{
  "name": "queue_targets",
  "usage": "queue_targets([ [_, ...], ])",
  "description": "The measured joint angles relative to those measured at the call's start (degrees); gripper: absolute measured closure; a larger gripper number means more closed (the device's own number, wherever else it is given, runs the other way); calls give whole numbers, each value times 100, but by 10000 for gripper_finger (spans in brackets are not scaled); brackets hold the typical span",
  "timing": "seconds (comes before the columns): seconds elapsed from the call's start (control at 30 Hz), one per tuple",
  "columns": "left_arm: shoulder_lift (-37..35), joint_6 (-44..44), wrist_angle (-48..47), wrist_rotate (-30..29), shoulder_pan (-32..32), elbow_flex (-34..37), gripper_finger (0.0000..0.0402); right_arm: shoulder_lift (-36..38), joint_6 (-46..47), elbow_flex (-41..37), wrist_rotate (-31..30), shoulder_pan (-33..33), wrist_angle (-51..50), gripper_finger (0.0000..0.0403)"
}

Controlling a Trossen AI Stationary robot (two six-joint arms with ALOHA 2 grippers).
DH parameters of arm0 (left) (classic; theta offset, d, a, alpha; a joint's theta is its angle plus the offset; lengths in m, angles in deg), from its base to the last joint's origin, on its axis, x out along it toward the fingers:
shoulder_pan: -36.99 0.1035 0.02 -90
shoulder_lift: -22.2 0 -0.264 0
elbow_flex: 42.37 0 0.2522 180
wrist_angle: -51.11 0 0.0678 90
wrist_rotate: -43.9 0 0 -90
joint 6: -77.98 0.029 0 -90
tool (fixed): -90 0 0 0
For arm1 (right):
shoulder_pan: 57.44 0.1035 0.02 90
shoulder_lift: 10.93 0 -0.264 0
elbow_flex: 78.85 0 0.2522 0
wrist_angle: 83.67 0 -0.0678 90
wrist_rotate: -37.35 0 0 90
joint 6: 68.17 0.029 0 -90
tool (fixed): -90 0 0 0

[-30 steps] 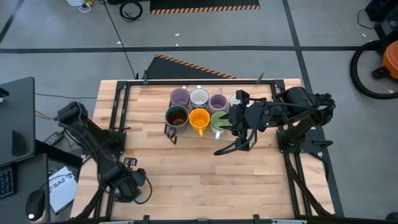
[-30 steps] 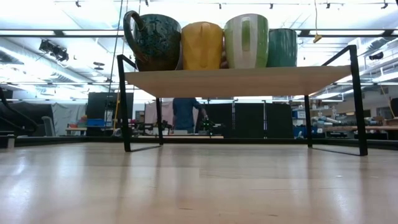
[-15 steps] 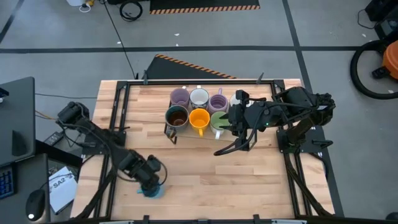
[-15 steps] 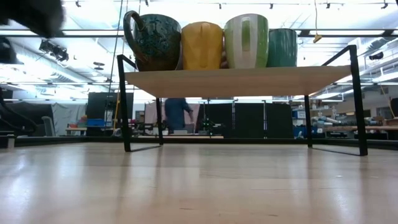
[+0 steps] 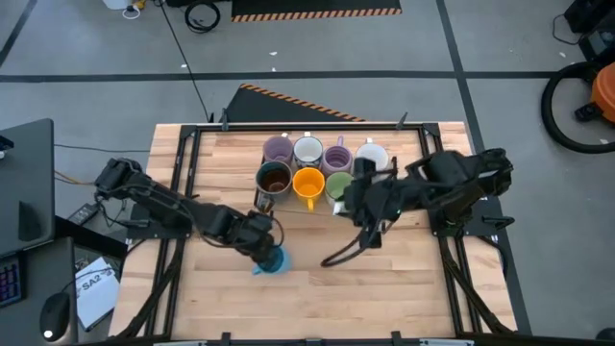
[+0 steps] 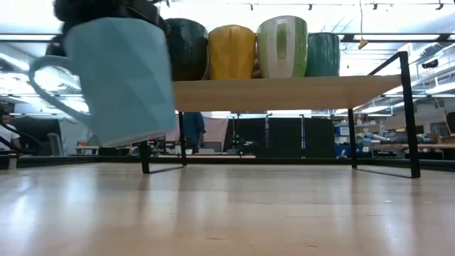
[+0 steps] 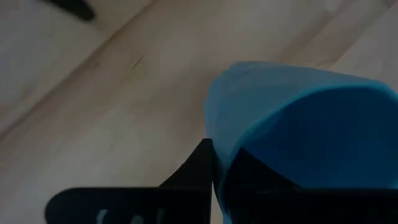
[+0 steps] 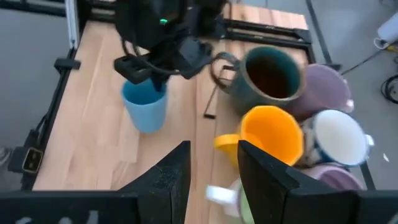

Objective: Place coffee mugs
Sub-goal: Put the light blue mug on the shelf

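The left claw (image 5: 267, 252) is clamped on the rim of the blue mug (image 5: 273, 259), one finger (image 7: 193, 171) outside the wall and the other inside. It carries the mug above the tabletop (image 5: 317, 288), in front of the small raised shelf (image 6: 284, 91). In the low view the mug hangs clear of the wood, a little tilted, handle out to the side.

That rim pinch is what I'd worry about. It is a thin hold on a smooth wall, so a quick swing could let the mug rotate or slip out.

The shelf is crowded too: the dark brown mug (image 5: 274, 180), orange mug (image 5: 307, 183) and green mug (image 5: 337, 185) fill the front row, with two lavender mugs (image 5: 278, 150) and white ones (image 5: 308, 150) behind. Coming in low, the blue mug could knock the shelf edge or the brown mug's handle.

The right claw (image 5: 357, 199) hovers by the green mug, its fingers (image 8: 168, 177) apart and holding nothing. The two arms are close enough to clash if both move inward.
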Motion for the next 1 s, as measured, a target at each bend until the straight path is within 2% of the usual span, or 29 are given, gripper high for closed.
queue_targets([
  [0.13,572,477,-321,147,177,-669,377,-4,17,-248,-9,74,29,265],
  [0.27,1093,829,-1038,140,341,-1376,377,-4,131,-439,299,141,100,265],
  [0.37,1321,949,-1126,193,430,-1657,377,1,165,-602,391,204,179,265],
  [0.63,1457,868,-1156,505,312,-1732,368,-2,472,-691,351,393,210,265],
  [1.0,1457,436,-1368,591,-614,-1732,367,-2,826,-691,67,607,210,265],
])
